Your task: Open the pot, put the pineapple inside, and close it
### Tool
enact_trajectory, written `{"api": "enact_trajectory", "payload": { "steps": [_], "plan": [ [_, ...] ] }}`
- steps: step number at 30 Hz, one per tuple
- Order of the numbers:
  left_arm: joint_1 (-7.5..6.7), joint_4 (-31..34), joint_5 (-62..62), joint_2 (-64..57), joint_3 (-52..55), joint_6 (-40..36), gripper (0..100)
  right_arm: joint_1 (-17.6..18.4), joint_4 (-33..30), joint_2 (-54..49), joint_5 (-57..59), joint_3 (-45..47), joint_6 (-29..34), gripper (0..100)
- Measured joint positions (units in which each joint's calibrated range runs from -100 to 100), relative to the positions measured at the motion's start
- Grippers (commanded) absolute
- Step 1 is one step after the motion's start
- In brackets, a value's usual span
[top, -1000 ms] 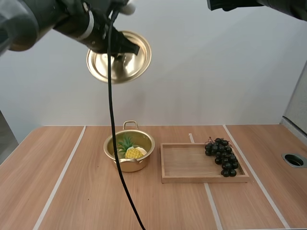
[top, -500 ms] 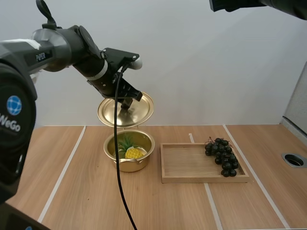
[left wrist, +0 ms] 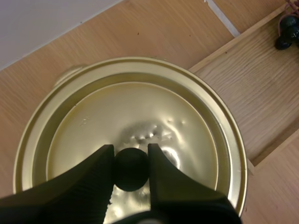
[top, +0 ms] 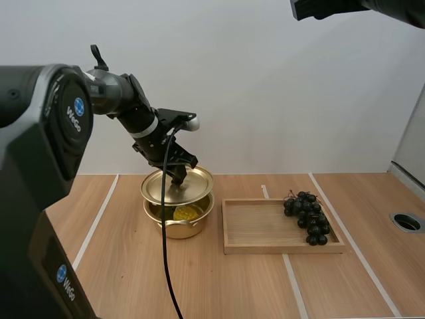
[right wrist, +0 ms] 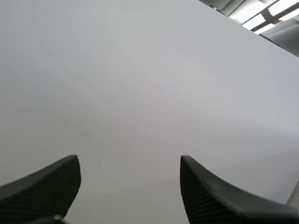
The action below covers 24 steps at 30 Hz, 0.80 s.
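A gold pot point(top: 178, 224) stands on the table left of the tray. Inside it a bit of the yellow pineapple point(top: 186, 213) shows under the lid. The gold lid point(top: 177, 185) point(left wrist: 135, 121) hovers just above the pot's rim, slightly tilted. My left gripper point(top: 178, 175) point(left wrist: 131, 169) is shut on the lid's black knob point(left wrist: 131, 168), with one finger on each side. My right gripper point(right wrist: 128, 186) is raised high against the wall, its fingers standing wide apart with nothing between them.
A wooden tray point(top: 265, 226) point(left wrist: 252, 88) lies right of the pot, with a bunch of dark grapes point(top: 309, 216) point(left wrist: 288, 30) at its right end. A round hole point(top: 407, 222) sits in the table's far right edge.
My left gripper has brought the lid down from high up to just over the pot, so it now covers most of the pineapple. The right arm has stayed put.
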Motion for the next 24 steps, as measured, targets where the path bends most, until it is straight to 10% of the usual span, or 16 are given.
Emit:
{"api": "enact_trajectory", "payload": {
  "steps": [24],
  "plan": [
    [0.00,-0.4,0.7,5.3,0.9,4.2,0,-0.6,-1.2,0.0,0.0,0.0,0.0,100]
  ]
}}
